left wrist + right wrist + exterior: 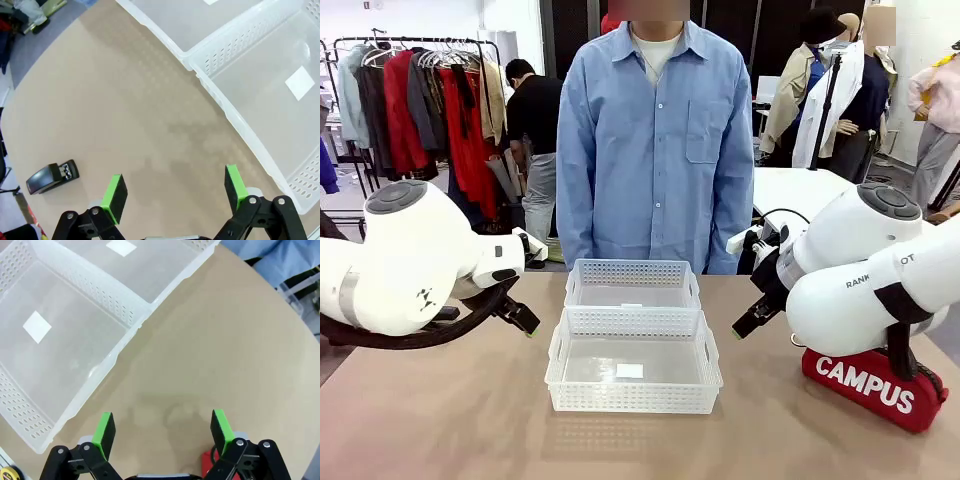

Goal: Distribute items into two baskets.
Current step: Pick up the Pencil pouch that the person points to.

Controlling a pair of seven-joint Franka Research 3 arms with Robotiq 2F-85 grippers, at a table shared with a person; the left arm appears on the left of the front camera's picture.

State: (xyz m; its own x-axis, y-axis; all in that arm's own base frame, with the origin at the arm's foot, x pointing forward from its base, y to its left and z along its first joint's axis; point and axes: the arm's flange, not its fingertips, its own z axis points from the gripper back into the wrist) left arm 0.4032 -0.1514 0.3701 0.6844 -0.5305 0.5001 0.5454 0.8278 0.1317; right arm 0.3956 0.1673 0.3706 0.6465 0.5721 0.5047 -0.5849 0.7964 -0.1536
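**Start of sort: both baskets empty, both items on the desk**

Left gripper [175, 192] is spread wide and holds nothing, hovering over bare desk [440, 420] just beside the near basket [633, 405]. Right gripper [162, 432] is also spread wide and empty, on the other side of that basket. The far basket [632, 272] touches the near one end to end at mid-desk, toward the person's [655, 150] edge. Each has only a blank white sticker on its floor.

The stapler [51, 177] lies flat close to the desk edge on the left arm's side, well apart from the baskets. The red pouch [875, 385] sits by the desk's right near corner, under the right arm.

Step, as I judge it: approach and first pick, nothing distributed yet. The next move likely calls for the left gripper to swing out to the stapler and drop its fingers astride the narrow body. The right needs to back toward the pouch, which is soft, so pinch the bulk or the strap.

Writing: white "CAMPUS" on the pouch. Partial "RANK" and "OT" on the right arm's shell. No readable print on the stapler.
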